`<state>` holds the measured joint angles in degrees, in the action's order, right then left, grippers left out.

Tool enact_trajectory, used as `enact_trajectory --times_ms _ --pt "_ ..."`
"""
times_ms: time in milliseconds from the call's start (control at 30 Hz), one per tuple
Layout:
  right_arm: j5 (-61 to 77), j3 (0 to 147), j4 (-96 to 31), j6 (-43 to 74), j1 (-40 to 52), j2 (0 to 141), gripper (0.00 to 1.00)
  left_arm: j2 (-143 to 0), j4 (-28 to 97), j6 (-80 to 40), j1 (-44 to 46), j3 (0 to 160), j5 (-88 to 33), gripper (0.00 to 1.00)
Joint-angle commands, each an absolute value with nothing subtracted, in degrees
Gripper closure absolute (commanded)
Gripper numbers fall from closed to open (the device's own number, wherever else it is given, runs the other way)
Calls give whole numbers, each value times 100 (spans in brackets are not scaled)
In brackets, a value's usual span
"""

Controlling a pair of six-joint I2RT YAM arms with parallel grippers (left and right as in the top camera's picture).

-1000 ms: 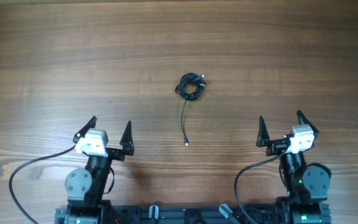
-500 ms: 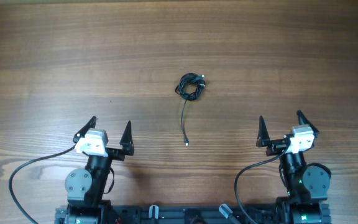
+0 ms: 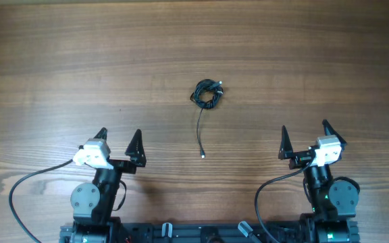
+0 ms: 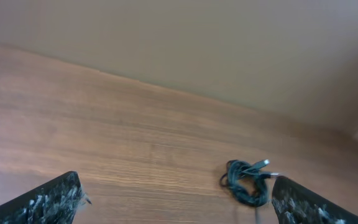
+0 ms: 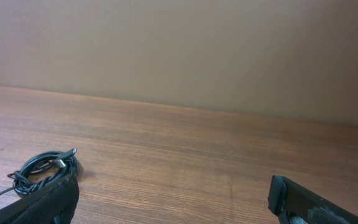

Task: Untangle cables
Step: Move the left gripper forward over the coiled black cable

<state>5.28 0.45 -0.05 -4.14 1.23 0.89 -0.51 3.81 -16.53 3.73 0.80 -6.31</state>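
Wood tabletop (image 3: 59, 54), cables (image 3: 208, 93) knotted far-centre. My left claw (image 3: 119, 133) just twisted left; it & right claw (image 3: 304, 127) gape empty, untangling not started.

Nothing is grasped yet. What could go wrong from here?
The cables form a small tight coil of very thin cord; closing on the whole knot may lift or tighten it rather than separate strands.
Only one loose tail runs out toward the robot; pulling it alone could drag the coil or cinch the tangle.
The cord lies flat on the table, so the open left gripper or right gripper may miss it or scrape the wood.
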Motion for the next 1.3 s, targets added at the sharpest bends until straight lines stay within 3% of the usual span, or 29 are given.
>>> enact_trajectory --times_ms 0,433,867,1267 --pt "451 32 16 -451 99 19 0 -56 392 -2322 397 43 -657 0" --pt "451 32 16 -451 99 19 0 -480 1645 -2279 397 934 -659 0" --pt "451 32 16 -451 99 19 0 -2189 1844 -2276 397 1822 -773 0" --pt "451 32 16 -449 99 19 0 -3441 3424 -2274 397 3625 -996 0"
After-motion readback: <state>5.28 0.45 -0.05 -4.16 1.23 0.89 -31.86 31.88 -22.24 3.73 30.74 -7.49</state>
